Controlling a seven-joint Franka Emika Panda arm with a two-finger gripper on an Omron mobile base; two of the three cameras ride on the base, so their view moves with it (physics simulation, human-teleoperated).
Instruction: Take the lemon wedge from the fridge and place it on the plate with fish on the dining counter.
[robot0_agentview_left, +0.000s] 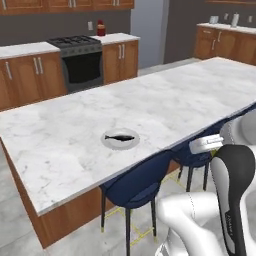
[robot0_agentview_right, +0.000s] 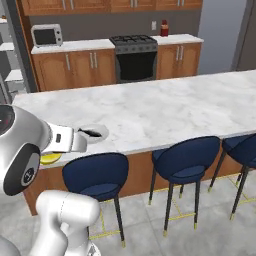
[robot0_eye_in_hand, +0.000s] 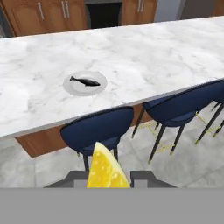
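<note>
Marble dining counter (robot0_agentview_left: 165, 100) fronted by blue stools (robot0_agentview_right: 187, 165), wood-cabinet kitchen beyond.

The lemon wedge (robot0_eye_in_hand: 106, 169) was cut off at its base in the hand view, its lower part hidden between the hand's (robot0_eye_in_hand: 106, 178) fingertips. In the right base view the robot's arm covered part of the plate with fish (robot0_agentview_right: 96, 131), and the counter (robot0_agentview_right: 200, 107) ran past the right edge.

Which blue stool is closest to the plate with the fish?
The leftmost stool. It sits at the counter's edge right below the plate, near the lemon wedge; the other stools stand off to the right.
</note>
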